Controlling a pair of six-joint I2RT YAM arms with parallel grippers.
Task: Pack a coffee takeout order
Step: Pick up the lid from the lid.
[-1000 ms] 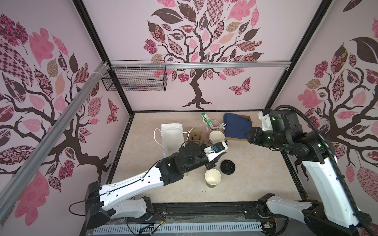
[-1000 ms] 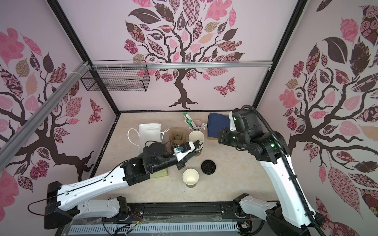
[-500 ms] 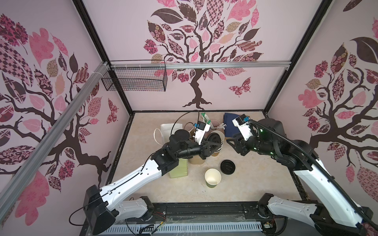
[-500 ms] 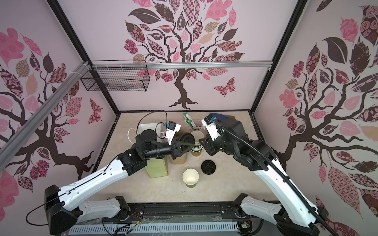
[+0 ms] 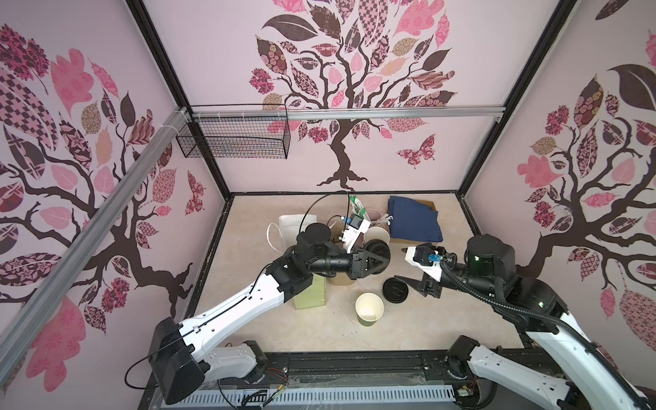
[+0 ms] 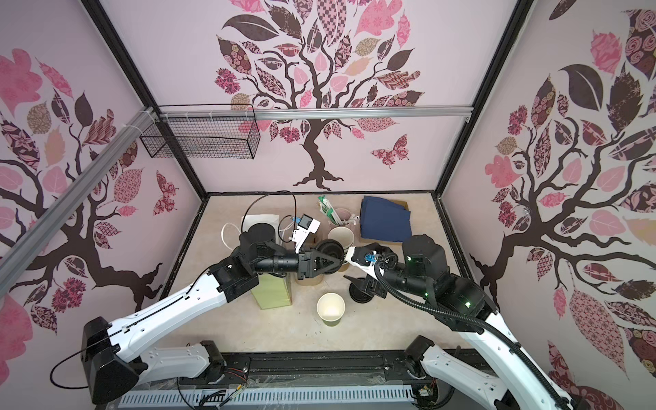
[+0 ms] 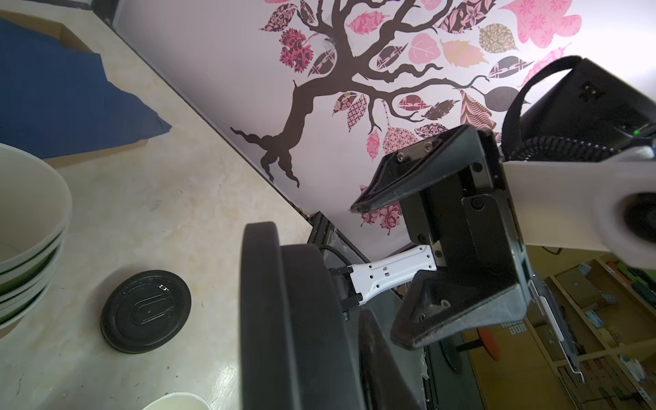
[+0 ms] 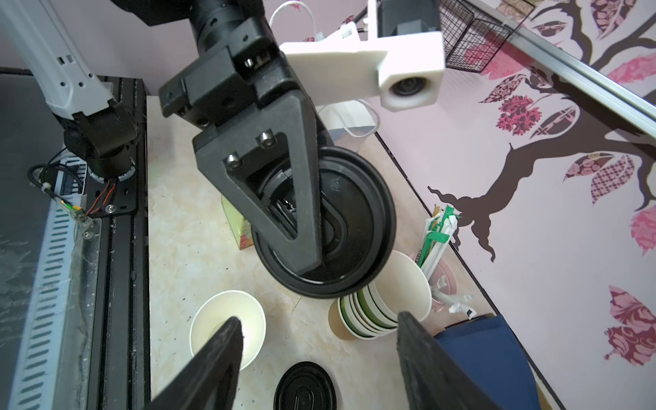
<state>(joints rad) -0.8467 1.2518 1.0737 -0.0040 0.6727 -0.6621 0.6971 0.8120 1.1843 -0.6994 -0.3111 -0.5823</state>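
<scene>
Left gripper (image 8: pixel 312 255) pinching lid (image 8: pixel 358 220) on edge, right gripper (image 8: pixel 317 317) spread wide just opposite, lidless cup (image 8: pixel 227 323) on desk (image 5: pixel 248 284) near both.

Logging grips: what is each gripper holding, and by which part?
Left gripper pinches a black lid flat between its fingers, one on each face. Right gripper is open, empty.

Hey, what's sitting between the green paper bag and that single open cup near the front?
Nothing. The stretch of table between the green paper bag and the open cup is bare, as both top views show.
</scene>
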